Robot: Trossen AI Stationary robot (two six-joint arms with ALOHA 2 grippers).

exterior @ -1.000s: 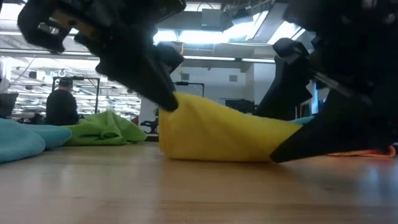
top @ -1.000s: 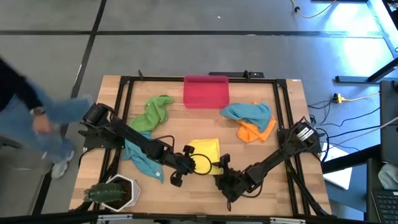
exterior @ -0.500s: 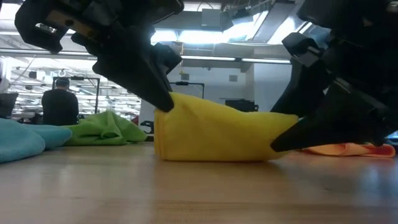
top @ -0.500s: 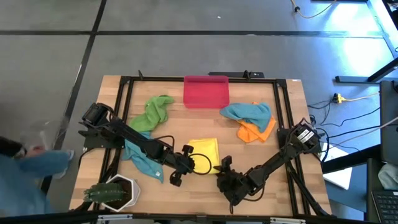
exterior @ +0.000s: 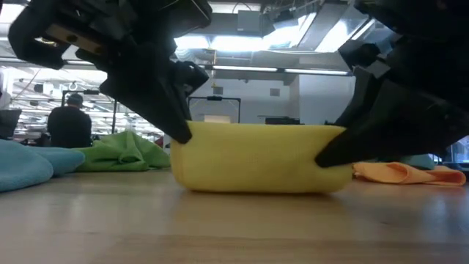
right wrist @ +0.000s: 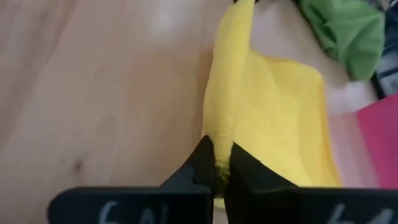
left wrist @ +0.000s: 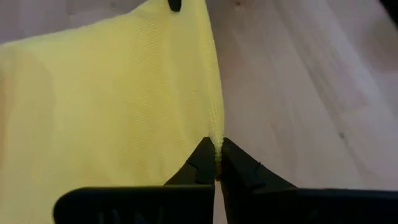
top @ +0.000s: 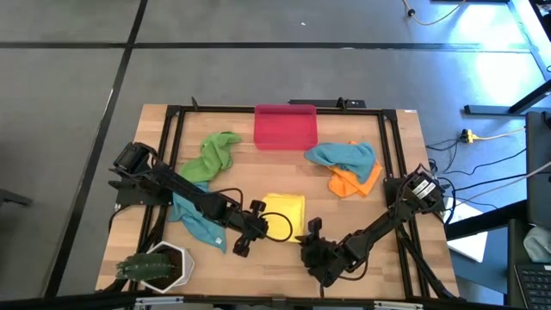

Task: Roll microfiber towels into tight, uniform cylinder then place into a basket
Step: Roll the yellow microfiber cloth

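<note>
**Both grippers pinch the yellow towel around the table's middle**

From above, the yellow towel (top: 286, 212) lies folded on the wooden table (top: 405, 146), well apart from the red-pink basket (top: 285, 126) at the far edge; the left gripper (top: 265, 226) clamps its left corner, the right gripper (top: 306, 234) its right corner; a green towel (top: 211, 155), a teal towel (top: 344, 156) over an orange towel (top: 357, 182), and another teal towel (top: 195, 218) lie around; a white pot (top: 164, 263) stands at the near left corner.

At table height, the yellow towel (exterior: 256, 158) sits as a low band between both dark grippers.

Left wrist: fingertips (left wrist: 202, 163) shut on the towel's edge (left wrist: 112, 106).

Right wrist: fingertips (right wrist: 204, 160) shut on a yellow fold (right wrist: 261, 112).
</note>
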